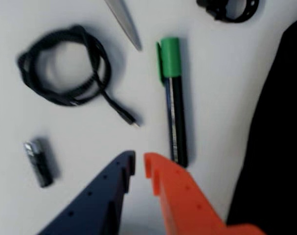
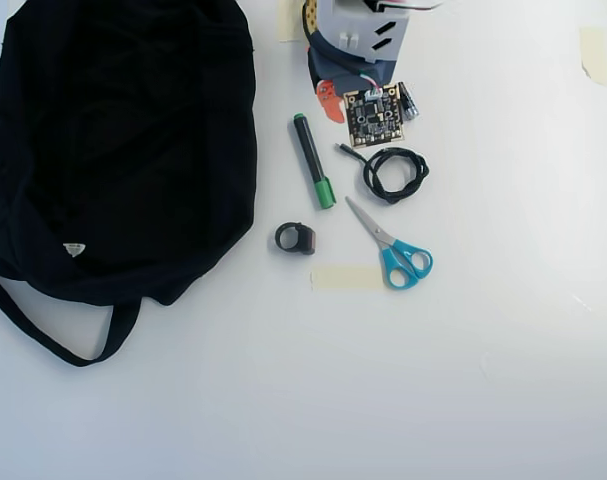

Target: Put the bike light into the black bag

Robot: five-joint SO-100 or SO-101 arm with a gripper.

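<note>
The bike light (image 2: 295, 238), a small black strap loop with a block body, lies on the white table just right of the black bag (image 2: 123, 140) in the overhead view. In the wrist view the bike light (image 1: 231, 10) sits at the top edge, partly cut off, and the black bag (image 1: 280, 147) fills the right side. My gripper (image 1: 139, 164) has a dark blue and an orange finger, nearly touching with nothing between them. It hovers by the marker's black end, far from the light. In the overhead view my gripper (image 2: 335, 108) is at the top centre.
A green-capped marker (image 1: 173, 103) lies between my gripper and the light. A coiled black cable (image 1: 65, 66), a small black cylinder with a silver tip (image 1: 39, 162) and blue-handled scissors (image 2: 388, 245) lie nearby. A tape strip (image 2: 346, 278) is stuck below the light.
</note>
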